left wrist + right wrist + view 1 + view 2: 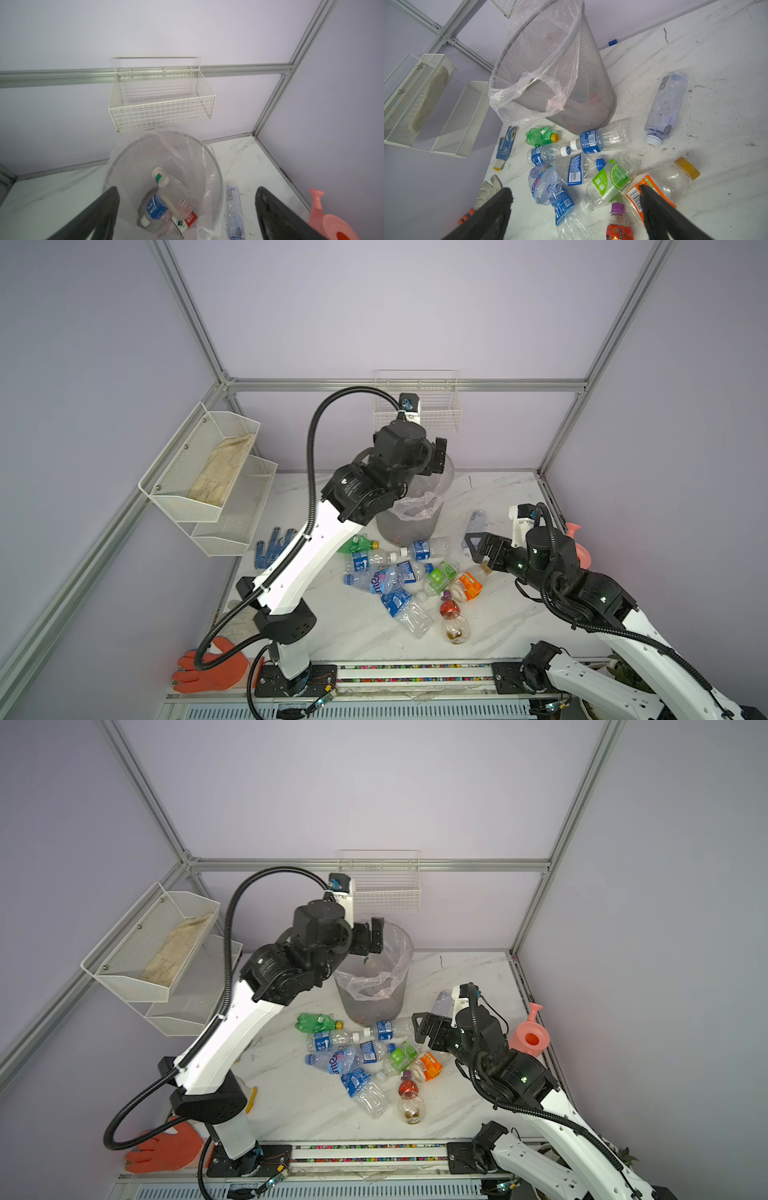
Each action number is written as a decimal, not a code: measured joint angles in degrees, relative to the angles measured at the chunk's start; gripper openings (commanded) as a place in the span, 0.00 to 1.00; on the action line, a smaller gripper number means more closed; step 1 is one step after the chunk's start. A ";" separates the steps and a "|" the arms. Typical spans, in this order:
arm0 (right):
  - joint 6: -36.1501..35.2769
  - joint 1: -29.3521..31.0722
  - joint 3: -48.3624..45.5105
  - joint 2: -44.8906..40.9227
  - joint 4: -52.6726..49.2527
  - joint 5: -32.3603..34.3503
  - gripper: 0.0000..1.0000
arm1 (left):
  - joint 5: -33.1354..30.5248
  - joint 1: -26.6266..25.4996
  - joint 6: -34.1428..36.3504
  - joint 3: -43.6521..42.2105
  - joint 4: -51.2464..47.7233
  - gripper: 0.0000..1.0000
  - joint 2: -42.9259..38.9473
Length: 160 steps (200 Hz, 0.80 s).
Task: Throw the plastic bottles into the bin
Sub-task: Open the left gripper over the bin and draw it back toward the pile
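The bin (409, 526), grey mesh with a clear liner, stands at the back of the table. My left gripper (436, 456) hangs over its mouth, open and holding nothing. In the left wrist view a clear bottle with a cream cap (164, 182) lies inside the bin on a blue-labelled one (155, 207). Several plastic bottles (399, 576) lie heaped in front of the bin, among them a green one (355, 544) and an orange-labelled one (469, 584). One more bottle (475, 522) lies right of the bin. My right gripper (473, 549) hovers open above the heap's right side.
A pink watering can (530, 1033) stands by the right wall. A white wire basket (417, 406) hangs on the back wall above the bin, and mesh baskets (208, 472) hang on the left wall. A blue-dotted glove (276, 545) and an orange glove (212, 668) lie at the left.
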 measured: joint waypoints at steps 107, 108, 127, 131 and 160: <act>0.90 0.00 -0.83 -0.74 -2.34 0.15 0.97 | -0.28 -0.79 -0.74 -19.65 1.70 1.00 -12.11; 0.90 0.00 -0.85 -0.72 -2.34 0.15 0.97 | -0.28 -0.79 -0.76 -20.00 1.73 1.00 -12.26; 1.29 0.00 -1.33 0.24 -2.36 0.15 0.97 | -0.31 -1.03 -1.36 -24.24 1.92 1.00 -14.75; 1.36 0.00 -1.51 0.50 -2.36 0.15 0.97 | -0.31 -1.07 -1.60 -25.14 1.92 1.00 -15.43; 1.81 0.00 -3.65 1.90 -2.34 -0.02 0.97 | -0.26 -1.18 -3.08 -32.11 2.97 1.00 -21.73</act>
